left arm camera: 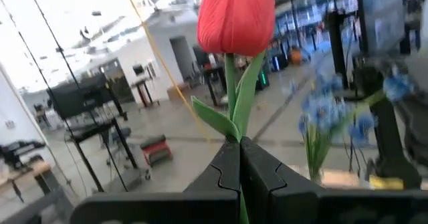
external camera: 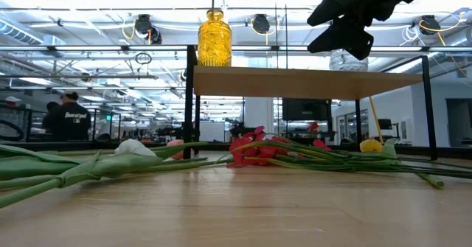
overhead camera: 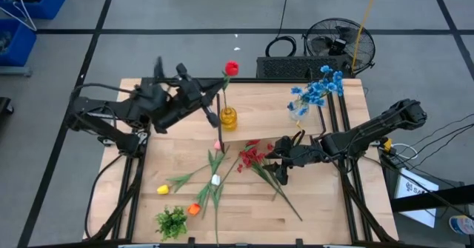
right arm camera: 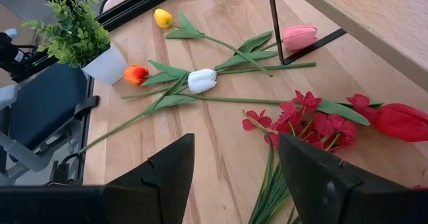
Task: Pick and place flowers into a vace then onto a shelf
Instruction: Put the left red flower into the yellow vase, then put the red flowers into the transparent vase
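Your left gripper (left arm camera: 239, 158) pinched the red tulip's (overhead camera: 231, 69) thin, light, likely flexible stem high above the yellow vase (overhead camera: 228, 118) on the shelf (overhead camera: 252, 129), while your right gripper (right arm camera: 234, 177) hung spread over the table's remaining flowers (right arm camera: 307, 120).

wood table (overhead camera: 318, 203): loose flowers (overhead camera: 215, 170), leafy clump (overhead camera: 172, 221). shelf (overhead camera: 270, 117): yellow vase (overhead camera: 228, 118), blue blossoms (overhead camera: 315, 92).
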Controlling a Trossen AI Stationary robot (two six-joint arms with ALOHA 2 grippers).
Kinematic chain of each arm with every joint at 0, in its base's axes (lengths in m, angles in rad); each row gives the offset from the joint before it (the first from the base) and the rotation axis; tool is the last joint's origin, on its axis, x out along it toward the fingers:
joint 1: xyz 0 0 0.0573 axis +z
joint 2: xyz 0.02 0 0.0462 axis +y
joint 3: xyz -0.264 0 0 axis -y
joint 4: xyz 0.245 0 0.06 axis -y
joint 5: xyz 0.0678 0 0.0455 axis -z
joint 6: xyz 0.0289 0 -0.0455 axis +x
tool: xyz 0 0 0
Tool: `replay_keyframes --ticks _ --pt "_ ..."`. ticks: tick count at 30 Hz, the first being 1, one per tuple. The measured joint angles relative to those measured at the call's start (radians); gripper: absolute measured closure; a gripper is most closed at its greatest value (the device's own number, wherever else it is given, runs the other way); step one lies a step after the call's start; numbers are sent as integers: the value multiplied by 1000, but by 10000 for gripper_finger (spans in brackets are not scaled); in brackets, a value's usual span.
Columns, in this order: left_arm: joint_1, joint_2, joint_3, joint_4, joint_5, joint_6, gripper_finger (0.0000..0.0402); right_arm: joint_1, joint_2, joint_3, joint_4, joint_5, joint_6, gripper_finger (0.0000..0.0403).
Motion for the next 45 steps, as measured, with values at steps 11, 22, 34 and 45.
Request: replay_keyframes --ticks 11,22,34,45 --pt "46 1 -1 -209 4 -173 349 0 0 0 0 0 2 193" --pt "55 47 -1 -281 30 -237 269 0 0 0 0 0 3 193" --pt "-13 -36 1 -660 37 -488 209 0 0 0 1 0 3 193" --pt "-106 -33 -70 -1252 479 -1094 239 0 0 -37 0 -3 -21 193"
